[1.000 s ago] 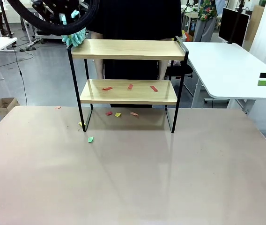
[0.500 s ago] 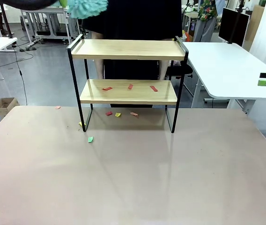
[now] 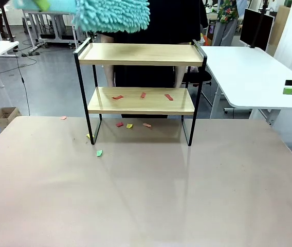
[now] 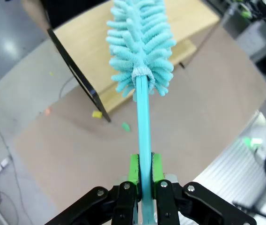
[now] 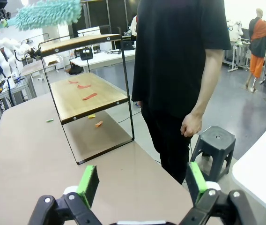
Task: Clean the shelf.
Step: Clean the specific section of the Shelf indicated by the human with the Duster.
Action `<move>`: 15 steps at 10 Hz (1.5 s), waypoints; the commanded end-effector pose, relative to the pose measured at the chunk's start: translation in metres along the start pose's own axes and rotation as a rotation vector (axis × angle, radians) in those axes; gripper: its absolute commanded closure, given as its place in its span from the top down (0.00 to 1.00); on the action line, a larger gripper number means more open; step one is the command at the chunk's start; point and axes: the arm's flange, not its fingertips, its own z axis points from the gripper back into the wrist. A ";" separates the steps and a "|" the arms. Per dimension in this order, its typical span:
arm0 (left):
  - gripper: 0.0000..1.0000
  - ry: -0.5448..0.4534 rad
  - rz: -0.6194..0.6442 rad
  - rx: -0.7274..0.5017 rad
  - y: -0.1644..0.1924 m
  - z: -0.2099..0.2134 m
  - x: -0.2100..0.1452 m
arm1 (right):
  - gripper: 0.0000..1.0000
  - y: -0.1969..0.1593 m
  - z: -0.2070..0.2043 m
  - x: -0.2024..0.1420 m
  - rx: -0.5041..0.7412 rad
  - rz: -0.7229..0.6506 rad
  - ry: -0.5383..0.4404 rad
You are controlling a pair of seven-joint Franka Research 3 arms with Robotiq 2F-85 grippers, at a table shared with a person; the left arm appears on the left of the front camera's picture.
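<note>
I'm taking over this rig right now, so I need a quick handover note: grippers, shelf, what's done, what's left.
Left gripper: shut on the handle of the duster, its head above the top board, left end.
Right gripper: open, holding nothing.
Shelf: on the table, person standing behind it.
Done: top board shows no scraps.
Left: three red scraps on the lower board; more scraps on the table under and in front of the shelf.

duster (image 3: 112, 14): blurred, cut by top edge | scraps (image 3: 142, 95): tiny, perhaps paper
</note>
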 end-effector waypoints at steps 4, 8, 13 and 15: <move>0.13 0.125 -0.385 -0.051 0.024 0.006 -0.050 | 1.00 0.001 -0.002 0.004 0.001 0.006 -0.001; 0.13 0.319 -0.621 -0.060 0.002 -0.034 -0.066 | 1.00 0.001 -0.002 0.004 0.001 0.006 -0.001; 0.13 0.583 -0.751 -0.048 0.028 -0.060 -0.111 | 1.00 0.001 -0.002 0.004 0.001 0.006 -0.001; 0.13 0.654 -0.741 -0.074 0.033 -0.086 -0.123 | 1.00 0.001 -0.002 0.004 0.001 0.006 -0.001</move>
